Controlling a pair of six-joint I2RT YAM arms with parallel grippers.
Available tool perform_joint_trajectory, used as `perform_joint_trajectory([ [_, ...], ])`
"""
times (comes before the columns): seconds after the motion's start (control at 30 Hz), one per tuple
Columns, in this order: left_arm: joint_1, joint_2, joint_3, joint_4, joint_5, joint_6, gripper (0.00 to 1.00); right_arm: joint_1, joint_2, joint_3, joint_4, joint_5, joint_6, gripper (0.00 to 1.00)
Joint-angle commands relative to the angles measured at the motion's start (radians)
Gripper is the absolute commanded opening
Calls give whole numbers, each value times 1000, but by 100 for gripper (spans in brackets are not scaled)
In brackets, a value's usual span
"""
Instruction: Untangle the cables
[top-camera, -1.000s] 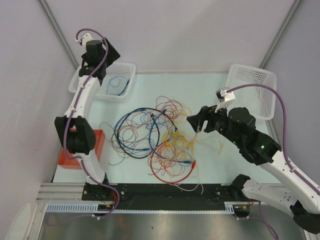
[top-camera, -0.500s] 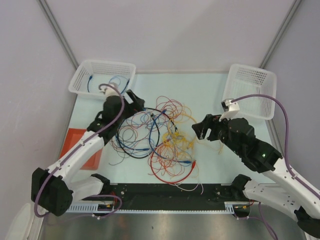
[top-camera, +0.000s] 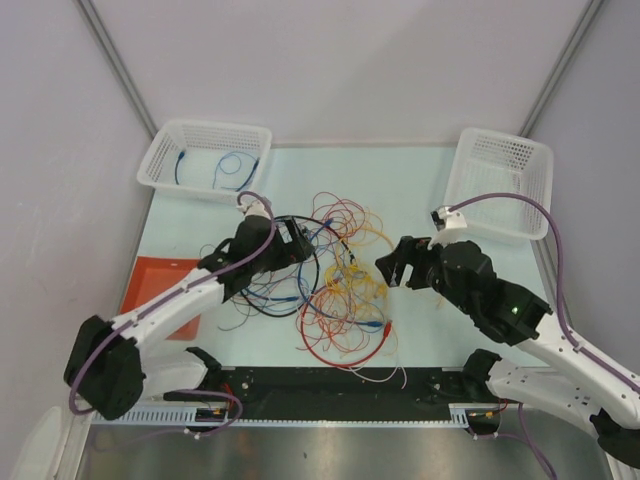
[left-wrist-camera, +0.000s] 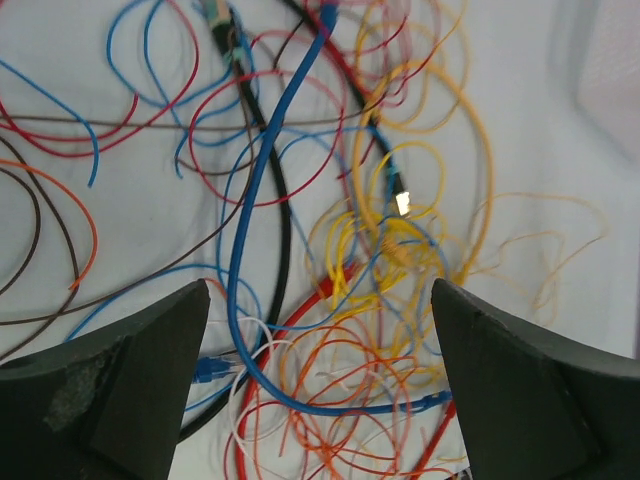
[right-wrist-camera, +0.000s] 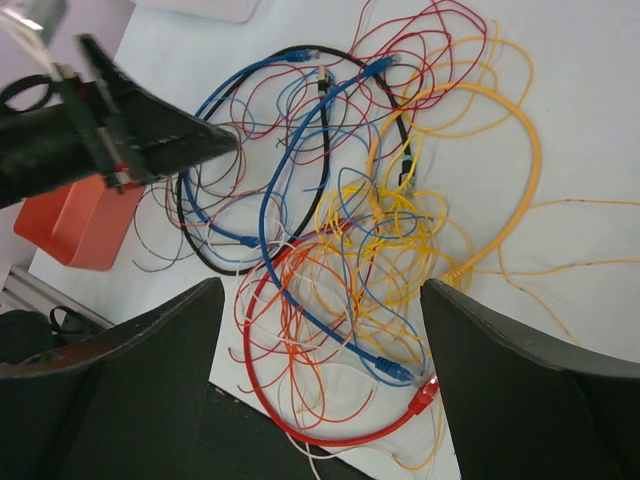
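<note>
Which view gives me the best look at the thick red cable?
Right wrist: the thick red cable shows as a whole loop, large and unobstructed. Top external shows it small; left wrist catches only a short arc.

Left gripper (top-camera: 300, 240), right gripper (top-camera: 387, 266): jaws spread wide.

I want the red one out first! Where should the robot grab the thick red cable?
Grip the thick red cable on its outer curve at the pile's near edge, coming straight down; there it lies flat with few wires crossing.
</note>
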Motion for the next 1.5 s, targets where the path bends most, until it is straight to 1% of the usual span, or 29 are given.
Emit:
perform_joint_trajectory([
  [0.0, -29, 155, 80, -25, 22, 37, 95, 8, -2, 2, 1, -25, 20, 84],
  [0.03, -37, 184, 91, -33, 17, 40, 93, 8, -4, 2, -2, -21, 18, 84],
  [0.07, -42, 245, 97, -38, 19, 40, 88, 11, -10, 1, -7, -19, 18, 84],
  [0.1, -43, 271, 106, -38, 28, 36, 83, 9, -13, 2, -10, -18, 17, 83],
  [0.13, -46, 299, 106, -32, 39, 36, 73, 9, -13, 2, -16, -8, 15, 83],
  [0.17, -51, 333, 106, -24, 43, 33, 70, 9, -16, 2, -20, -8, 17, 83],
  [0.23, -63, 362, 108, -21, 30, 20, 66, 9, -18, 1, -31, -7, 14, 83],
  [0.4, -68, 440, 126, -53, -16, 13, 65, 11, -10, 1, -47, -1, 9, 83],
  [0.43, -68, 446, 128, -53, -18, 13, 62, 9, -10, -1, -47, -1, 9, 83],
  [0.47, -68, 451, 129, -50, -16, 16, 56, 9, -10, -2, -47, 1, 6, 83],
  [0.5, -69, 454, 133, -51, -15, 19, 38, 9, -10, -2, -48, 2, 8, 83],
  [0.6, -74, 422, 154, -77, -29, 28, 0, 9, -18, -4, -53, 7, 3, 82],
  [0.67, -88, 376, 185, -120, -48, 45, 0, 9, -21, -4, -51, 6, 0, 82],
  [0.73, -98, 287, 215, -169, -75, 80, 0, 9, -27, -4, -47, 4, -1, 82],
  [0.87, -115, 135, 356, -235, -84, 146, 1, 9, -44, -2, -7, -14, -15, 82],
  [0.93, -117, 70, 407, -261, -78, 190, 4, 9, -59, -2, 10, -24, -21, 82],
  [0.97, -118, 51, 462, -275, -79, 203, 6, 11, -65, -2, 33, -36, -23, 81],
  [1.0, -117, 40, 490, -312, -87, 215, 9, 11, -71, -2, 42, -42, -24, 81],
  [1.03, -117, 23, 548, -333, -110, 238, 10, 11, -85, -2, 48, -47, -24, 81],
  [1.1, -118, 16, 602, -396, -140, 264, 13, 11, -96, -2, 58, -48, -24, 81],
  [1.13, -117, 15, 652, -416, -162, 290, 15, 11, -102, -1, 56, -48, -24, 81],
  [1.2, -117, 12, 695, -467, -219, 321, 17, 11, -113, -2, 46, -42, -24, 80],
  [1.23, -117, 15, 740, -487, -237, 351, 17, 11, -116, -2, 42, -39, -26, 80],
  [1.33, -120, 29, 804, -548, -280, 427, 17, 11, -128, -2, 18, -31, -23, 80],
  [1.43, -140, 28, 824, -578, -326, 480, 14, 11, -133, -2, 21, -31, -24, 80],
  [1.47, -140, 16, 821, -576, -337, 483, 8, 11, -133, -2, 22, -33, -23, 80],
])
